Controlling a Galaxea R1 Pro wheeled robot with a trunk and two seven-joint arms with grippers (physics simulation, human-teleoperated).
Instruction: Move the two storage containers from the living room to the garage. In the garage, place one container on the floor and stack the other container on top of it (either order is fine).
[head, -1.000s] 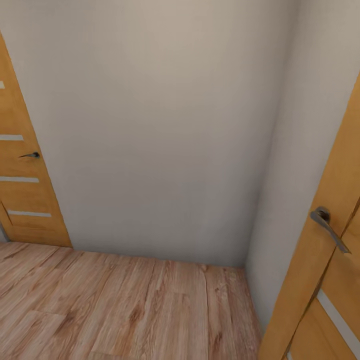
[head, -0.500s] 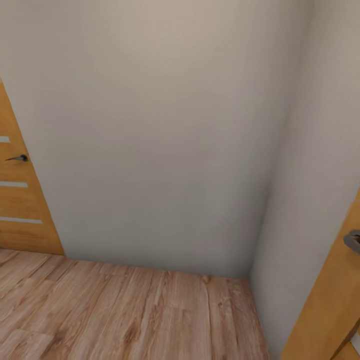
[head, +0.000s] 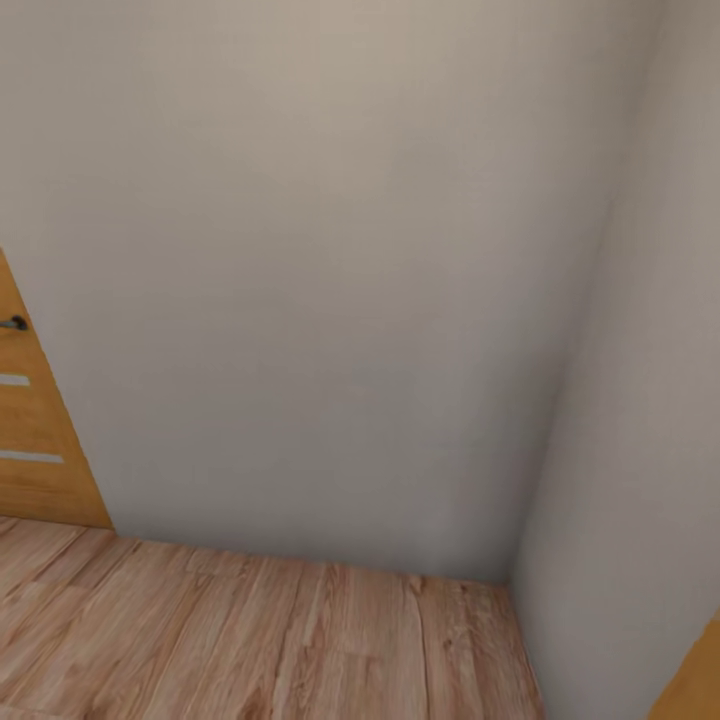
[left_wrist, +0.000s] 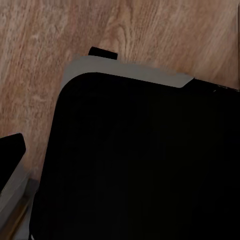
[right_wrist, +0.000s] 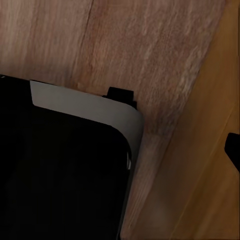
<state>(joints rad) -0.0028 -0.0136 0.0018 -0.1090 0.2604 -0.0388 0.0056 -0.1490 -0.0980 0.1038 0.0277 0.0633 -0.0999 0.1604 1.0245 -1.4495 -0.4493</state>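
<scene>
Head view: plain beige wall corner (head: 330, 300) above light wood plank floor (head: 250, 640), orange panelled door (head: 30, 450) at left; the robot is in transit. Storage containers unseen; gripper states cannot be told.

A corner of plain beige walls (head: 330, 300) meets a light wood plank floor (head: 250, 640). A wooden door (head: 30, 440) with a dark handle (head: 14, 323) stands at the floor's left edge.

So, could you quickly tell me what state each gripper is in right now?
Left gripper: cannot be told; its wrist view looks down past a black body at the wood floor.
Right gripper: cannot be told; no fingers are distinguishable there either.
</scene>
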